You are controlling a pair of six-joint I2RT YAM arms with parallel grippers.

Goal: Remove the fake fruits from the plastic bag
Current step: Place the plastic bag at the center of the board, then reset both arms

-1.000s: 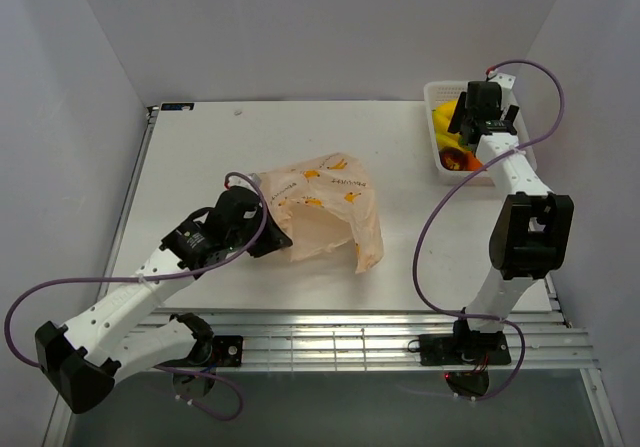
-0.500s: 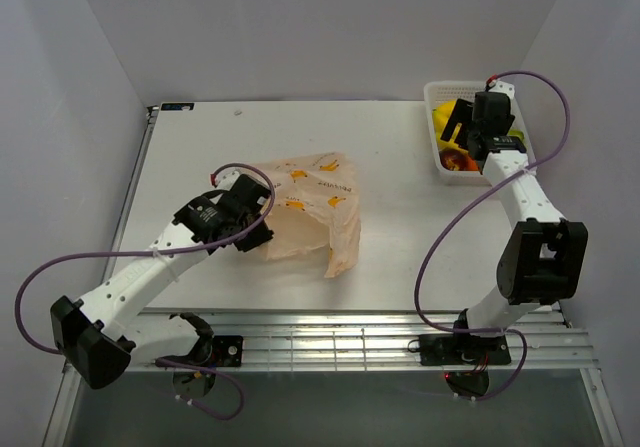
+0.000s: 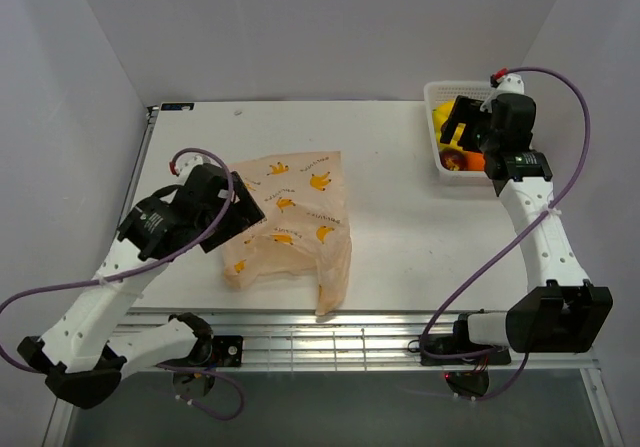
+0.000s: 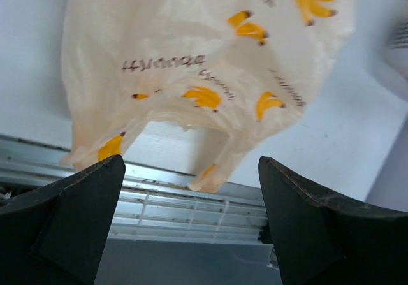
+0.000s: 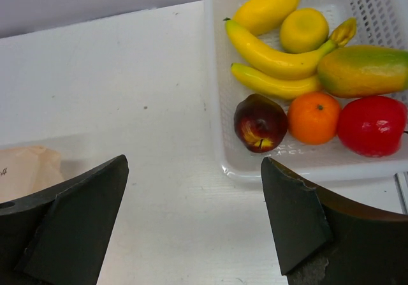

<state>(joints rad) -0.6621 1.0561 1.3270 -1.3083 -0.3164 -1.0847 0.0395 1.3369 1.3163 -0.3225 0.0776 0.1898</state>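
Your left jaws spread wide, nothing between them, above bag (image 3: 290, 232) lying flat near desk (image 3: 400, 227) front edge. Your right jaws wide too, empty, beside basket (image 5: 213, 74) at far right corner. Orange fruit (image 5: 313, 118) and red fruit (image 5: 371, 125) side by side inside basket.

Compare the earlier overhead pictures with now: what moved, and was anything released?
The left gripper opened and let go of the plastic bag, which was dragged toward the near left and now lies flatter. The right gripper stayed open by the basket; basket and fruits unchanged.
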